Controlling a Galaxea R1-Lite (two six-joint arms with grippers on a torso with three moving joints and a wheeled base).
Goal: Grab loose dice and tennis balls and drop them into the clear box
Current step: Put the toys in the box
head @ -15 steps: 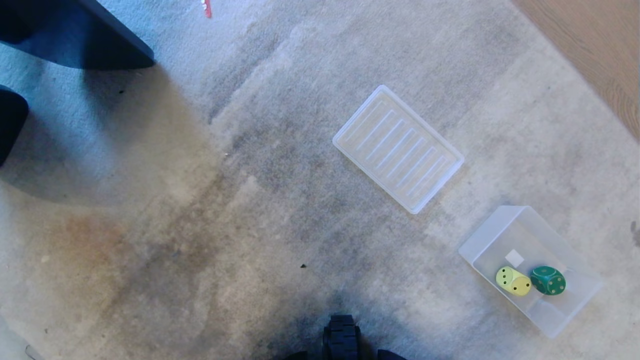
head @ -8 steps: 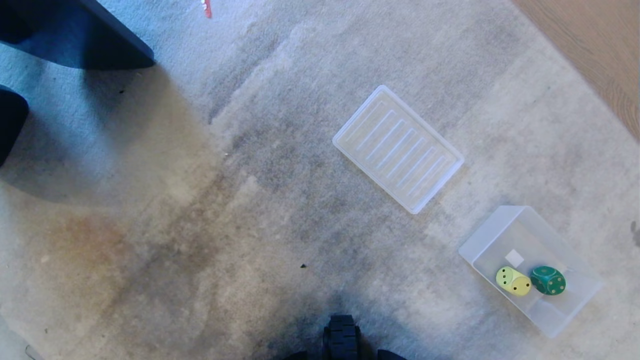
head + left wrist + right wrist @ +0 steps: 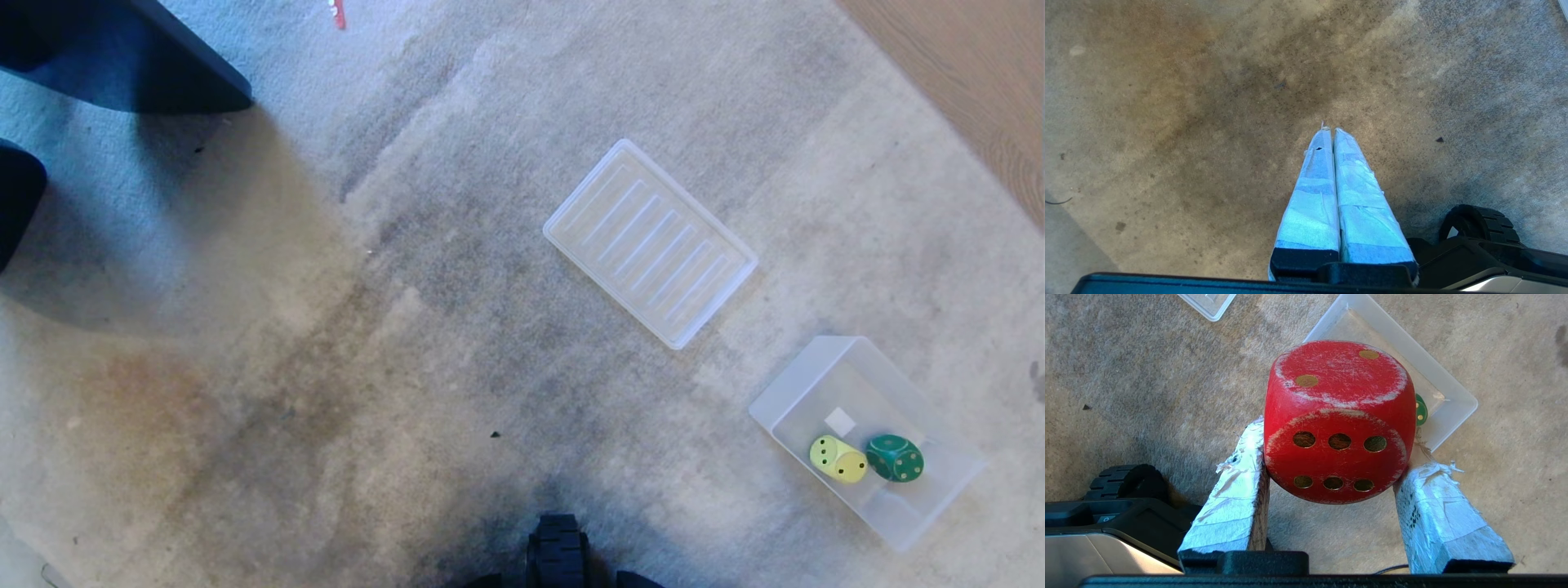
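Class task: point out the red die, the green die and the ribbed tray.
red die [image 3: 1337, 424], right wrist view, on its six-pip face.
green die [image 3: 896, 458], head view, on its top face.
ribbed tray [image 3: 650, 242], head view, on its ribbed middle.

Clear box on carpet holds yellow die, green die touching.

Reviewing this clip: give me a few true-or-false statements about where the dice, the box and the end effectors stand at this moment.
1. The right end effector grips the red die. True.
2. The clear box holds three dice. False: only the yellow die and the green die lie in it.
3. The left end effector is shut and empty. True.
4. The ribbed tray lies inside the box. False: it lies apart on the carpet.
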